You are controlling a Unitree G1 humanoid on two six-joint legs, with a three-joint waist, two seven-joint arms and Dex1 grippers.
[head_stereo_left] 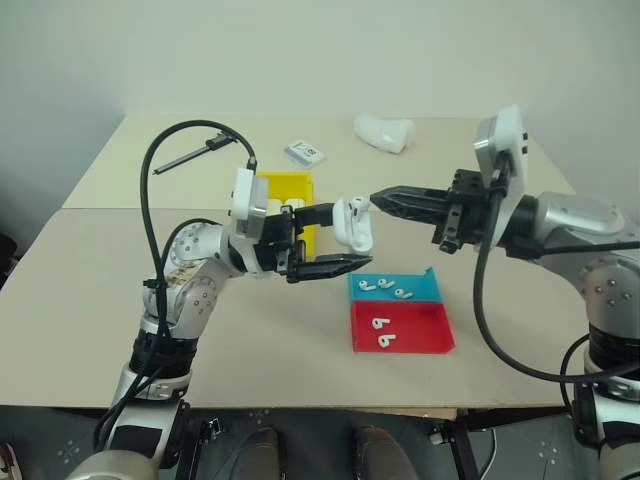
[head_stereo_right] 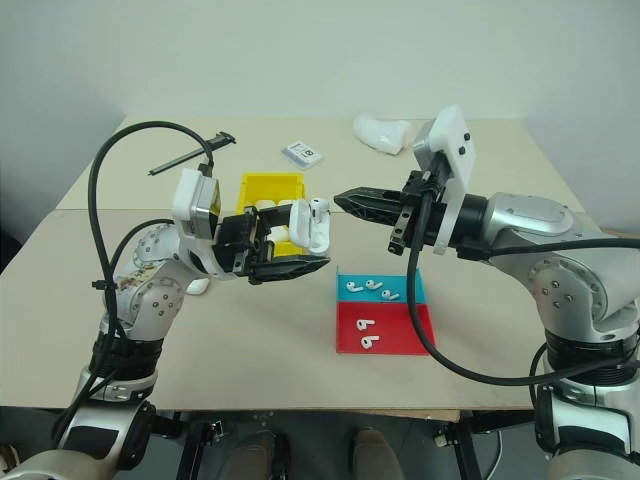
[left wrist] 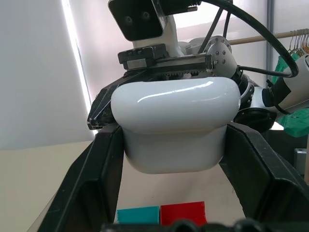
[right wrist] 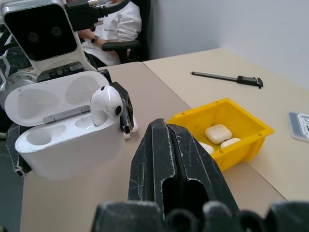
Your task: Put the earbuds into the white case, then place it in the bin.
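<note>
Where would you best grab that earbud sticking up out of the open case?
By its rounded head. The earbud has its stem down in a socket of the case, so only the head stands clear. Come from above the open lid side, probably pinching the head across its sides, since the left end effector already clamps the case body from both flanks.

small printed card [head_stereo_left: 304,152] on the table, its text too small to read
</note>
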